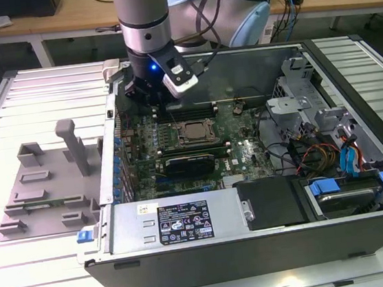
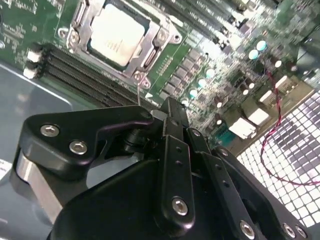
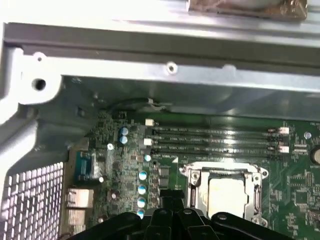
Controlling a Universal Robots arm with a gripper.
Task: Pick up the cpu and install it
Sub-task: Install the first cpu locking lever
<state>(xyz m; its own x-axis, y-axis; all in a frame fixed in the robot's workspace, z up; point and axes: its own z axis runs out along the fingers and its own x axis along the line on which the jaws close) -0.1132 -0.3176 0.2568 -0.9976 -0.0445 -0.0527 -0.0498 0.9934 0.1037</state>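
I see cpu seated in socket frame inside open computer case; gripper above motherboard, fingers together, clenched on nothing.

Open computer case, grey fixture blocks.

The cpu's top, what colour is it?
Pale silvery metal; the cpu shows best in the second wrist view, seated in the socket.
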